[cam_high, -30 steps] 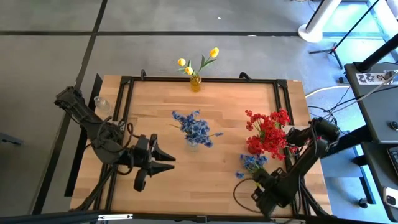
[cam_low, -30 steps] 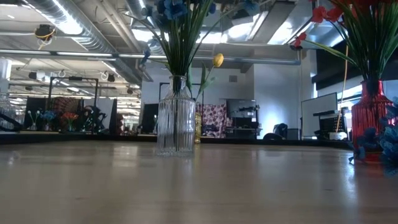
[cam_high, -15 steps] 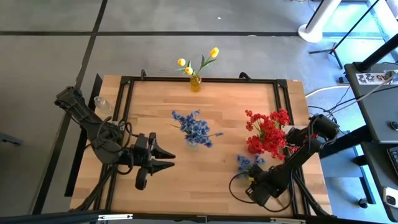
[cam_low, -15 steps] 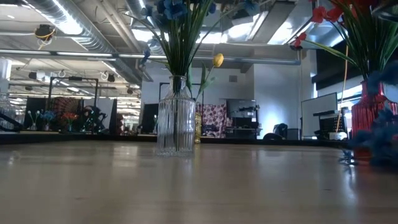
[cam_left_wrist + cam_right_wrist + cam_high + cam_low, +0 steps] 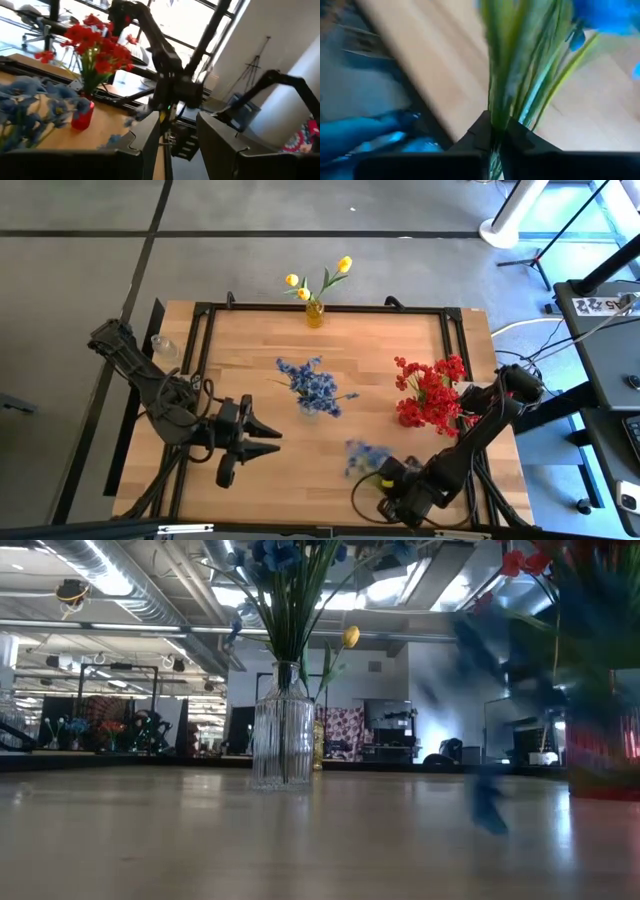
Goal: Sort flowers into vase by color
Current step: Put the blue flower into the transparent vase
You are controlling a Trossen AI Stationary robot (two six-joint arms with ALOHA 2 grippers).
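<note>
A blue flower sprig (image 5: 365, 455) on green stems is near the table's front right, blurred, with my right gripper (image 5: 390, 477) shut on it. A clear glass vase (image 5: 283, 730) at the table's centre holds blue flowers (image 5: 312, 388). Red flowers (image 5: 428, 390) fill a red vase (image 5: 82, 114) on the right. A small yellow vase (image 5: 315, 313) at the far edge holds yellow flowers (image 5: 322, 277). At the front left, my left gripper (image 5: 272, 437) waits open. My right gripper pinches the sprig's bundle of green stems (image 5: 496, 117) between its two fingertips (image 5: 480, 131). The stems run on ahead of the fingertips, with the blue blossoms (image 5: 607, 15) at their far end. I cannot tell whether the sprig is clear of the table.
A black frame (image 5: 330, 307) borders the wooden table (image 5: 250, 340). Bare wood lies between the glass vase and the near edge. My right arm (image 5: 170, 90) shows in the left wrist view beyond the red vase.
My right gripper has shut on the blue sprig's stems beside the red vase. It has then swung toward the table's left and near edges. The sprig has left its place by the red vase and goes with the gripper.
</note>
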